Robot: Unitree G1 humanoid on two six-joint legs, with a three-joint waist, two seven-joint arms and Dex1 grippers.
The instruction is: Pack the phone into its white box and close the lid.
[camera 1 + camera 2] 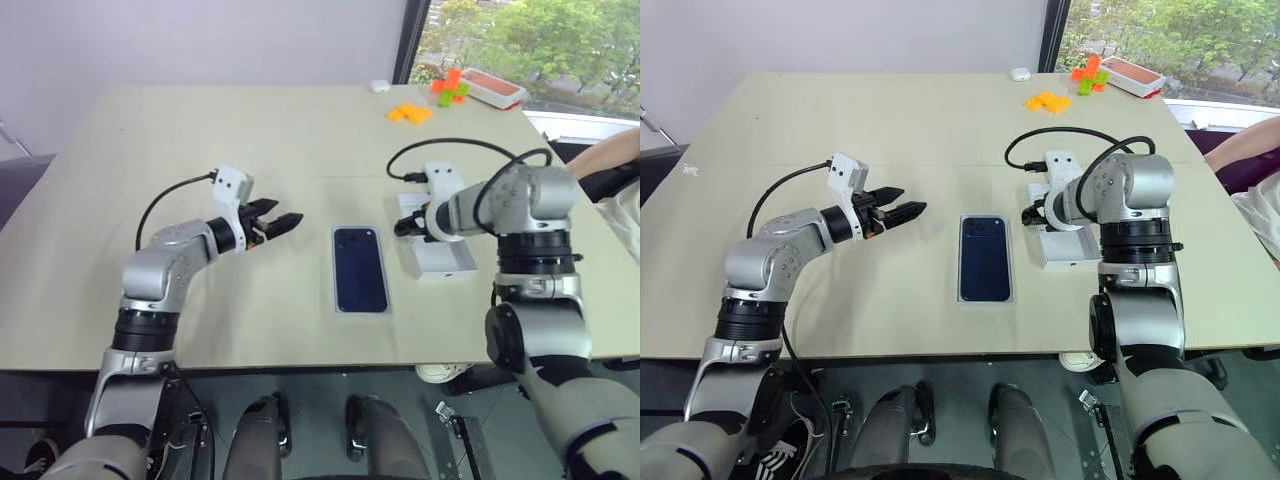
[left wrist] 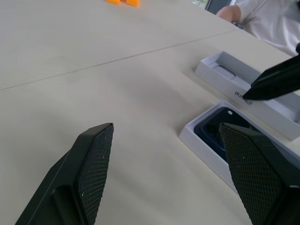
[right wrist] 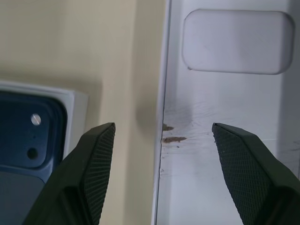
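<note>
Hovering above the bare tabletop at the left, the left gripper [image 1: 272, 225] points toward the middle of the table [image 1: 200, 130] with its two black fingers spread apart and nothing between them. Just to its right, at the centre, lies the phone [image 1: 360, 268], a slim dark navy rectangle with rounded corners, glossy, with a small camera cluster in its far corner; it sits flat inside the box [image 2: 194, 137], whose thin white walls frame it closely on every side. Right of the box, across a strip of bare table, lies a second shallow white tray [image 1: 437, 258] with its open side up; in the right wrist view its floor is white, bears a rounded oblong recess at one end and has a few small brown marks near one wall. In the left wrist view, small dark lettering runs along the side wall of this tray, too small to read with certainty. The right gripper [image 1: 408, 224] hangs over the left wall of that tray, tilted downward, its fingers wide apart and gripping nothing; one fingertip is over the bare strip of table, the other over the tray's floor. At the far right edge of the table lie some orange blocks [image 1: 409, 113].
</note>
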